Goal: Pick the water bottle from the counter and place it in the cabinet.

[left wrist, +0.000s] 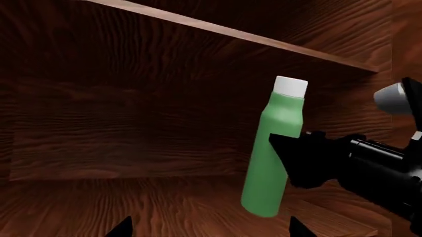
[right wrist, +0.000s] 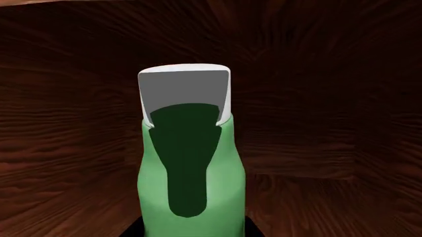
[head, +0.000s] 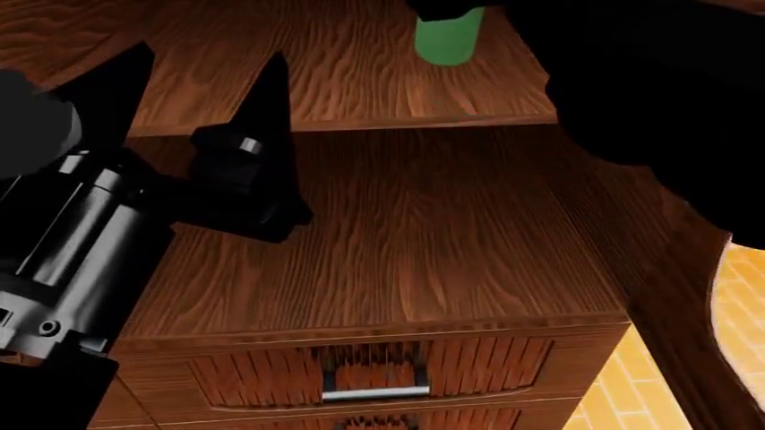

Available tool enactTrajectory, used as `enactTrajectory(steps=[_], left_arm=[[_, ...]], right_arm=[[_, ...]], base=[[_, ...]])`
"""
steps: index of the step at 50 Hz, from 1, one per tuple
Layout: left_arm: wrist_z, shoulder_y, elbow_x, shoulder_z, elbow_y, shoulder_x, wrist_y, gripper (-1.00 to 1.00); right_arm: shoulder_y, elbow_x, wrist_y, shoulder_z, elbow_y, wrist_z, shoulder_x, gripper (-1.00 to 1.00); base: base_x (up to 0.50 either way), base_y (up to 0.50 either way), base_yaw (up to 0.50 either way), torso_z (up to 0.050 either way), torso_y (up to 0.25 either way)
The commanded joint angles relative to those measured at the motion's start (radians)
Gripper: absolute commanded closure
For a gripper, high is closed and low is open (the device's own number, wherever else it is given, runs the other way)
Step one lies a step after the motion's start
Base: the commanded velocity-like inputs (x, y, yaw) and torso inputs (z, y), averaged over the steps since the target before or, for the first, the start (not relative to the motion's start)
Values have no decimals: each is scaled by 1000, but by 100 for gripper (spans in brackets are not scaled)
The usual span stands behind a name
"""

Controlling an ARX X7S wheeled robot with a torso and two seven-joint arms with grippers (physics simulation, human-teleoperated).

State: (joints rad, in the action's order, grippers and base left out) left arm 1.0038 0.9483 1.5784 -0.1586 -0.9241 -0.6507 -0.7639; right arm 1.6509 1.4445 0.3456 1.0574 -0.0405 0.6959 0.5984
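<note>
The water bottle (left wrist: 272,148), green with a white cap, is inside the cabinet (left wrist: 132,128), leaning slightly just over the lower shelf. Whether its base touches the wood I cannot tell. My right gripper (left wrist: 290,154) is shut on its middle. In the right wrist view the bottle (right wrist: 191,163) fills the space between the dark fingers (right wrist: 252,230). Only its green base (head: 450,38) shows from the head. My left gripper (head: 203,76) hovers open and empty to the left, outside the shelf opening, with its black tips apart (left wrist: 211,230). The counter is in view.
An upper shelf board (left wrist: 250,37) runs above the bottle. Below the shelf the counter juts forward over a drawer with a silver bar handle (head: 374,391). My right arm (head: 651,85) blocks the upper right. Yellow floor (head: 735,349) shows at lower right.
</note>
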Motion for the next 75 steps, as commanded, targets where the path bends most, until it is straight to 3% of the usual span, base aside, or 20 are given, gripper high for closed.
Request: enactTrajectory(steps=[1,18,56,68,75], left_arm=[[-10,-20,-14,4,0,-3,7,-100],[-49,-70,-64,15,19,-9,18,-100],[-84,-134,-127,32,37,-25,41,-100],[-87,-140,-127,35,39,-28,48,-100],[-91,-143,-134,29,42,-26,48,-100]], right_arm=[[13,-55,10,1,105,-68,-41,100],[-34,-207,-65,94,557,-292,-225,100],[-49,-299,-272,104,1298,-619,-553,100],[-50,-314,-279,100,1335,-617,-568,100],[-65,-305,-254,96,1185,-546,-504,100]], base=[[0,0,0,0,0],[0,0,0,0,1],[0,0,0,0,1],[0,0,0,0,0],[0,0,0,0,0]])
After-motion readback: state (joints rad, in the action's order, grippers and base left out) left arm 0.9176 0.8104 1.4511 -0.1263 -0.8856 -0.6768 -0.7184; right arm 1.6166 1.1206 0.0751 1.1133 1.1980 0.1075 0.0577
